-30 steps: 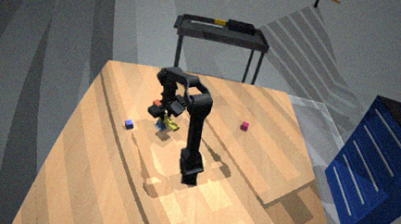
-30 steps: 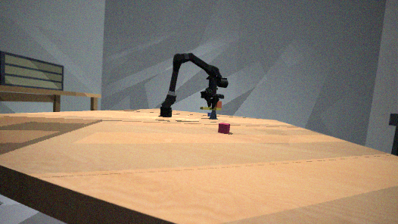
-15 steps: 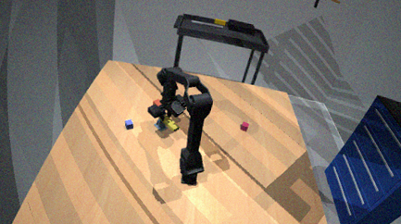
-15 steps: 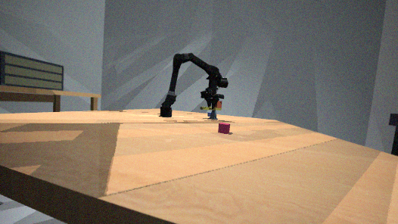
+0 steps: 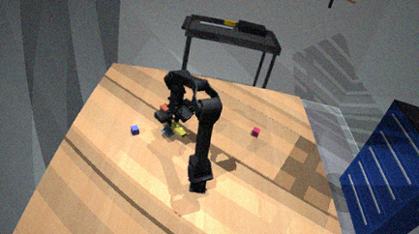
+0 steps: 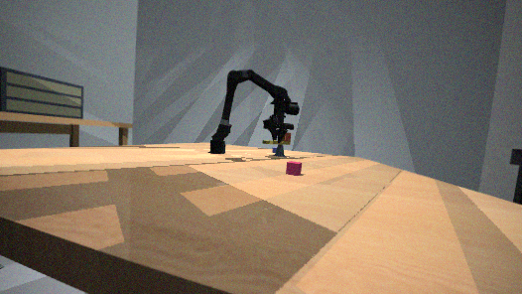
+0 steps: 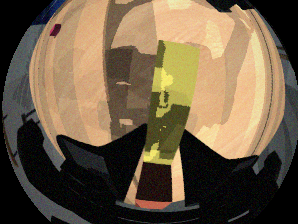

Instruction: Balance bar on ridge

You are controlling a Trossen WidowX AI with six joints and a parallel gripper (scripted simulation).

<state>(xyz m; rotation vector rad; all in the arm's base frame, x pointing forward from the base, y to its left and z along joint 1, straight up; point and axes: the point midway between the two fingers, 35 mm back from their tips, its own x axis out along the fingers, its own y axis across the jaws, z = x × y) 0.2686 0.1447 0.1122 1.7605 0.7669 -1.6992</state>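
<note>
The yellow bar [image 5: 179,130] [image 6: 269,142] [image 7: 176,70] has an orange-red block [image 5: 164,108] [image 6: 288,136] [image 7: 154,204] at one end. It looks level in the exterior view, above the table. The blue-grey ridge [image 5: 167,131] [image 6: 280,152] stands on the table directly beneath it. Whether the bar's underside touches the ridge's top is too small to tell. My gripper [image 5: 173,118] [image 6: 279,139] [image 7: 164,129] points down and is shut on the bar, one finger on each side, near the block end. The ridge is hidden under the bar in the wrist view.
A blue cube [image 5: 135,129] [image 6: 274,150] lies on the table near the ridge. A magenta cube [image 5: 255,131] [image 6: 294,168] [image 7: 56,30] lies farther off, on the other side of the arm. Patterned shadows cross the wooden table [image 5: 107,175].
</note>
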